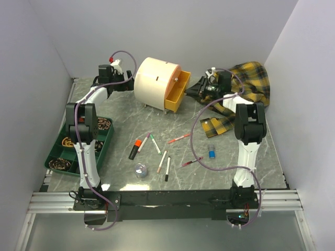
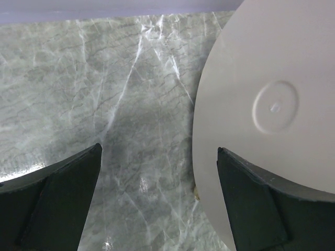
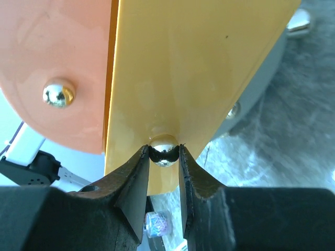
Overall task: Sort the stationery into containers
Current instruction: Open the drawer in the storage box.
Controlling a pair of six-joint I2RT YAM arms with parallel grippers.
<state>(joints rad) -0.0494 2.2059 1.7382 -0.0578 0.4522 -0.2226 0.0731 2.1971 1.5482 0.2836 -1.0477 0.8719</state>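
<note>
A grey-green marble table (image 1: 220, 172) sits boxed in by pale walls (image 1: 209, 31). The right gripper (image 3: 164, 157) is pinched tight on the shiny knob (image 3: 164, 149) of the yellow drawer (image 3: 199, 63), which juts rightward out of the cream cabinet (image 1: 154, 82) at upper centre. The left gripper (image 2: 157, 172) gapes wide, holding nothing, beside the cabinet's flat back. Pens (image 1: 156, 145) lie scattered at lower centre, mostly pointing up the frame.
</note>
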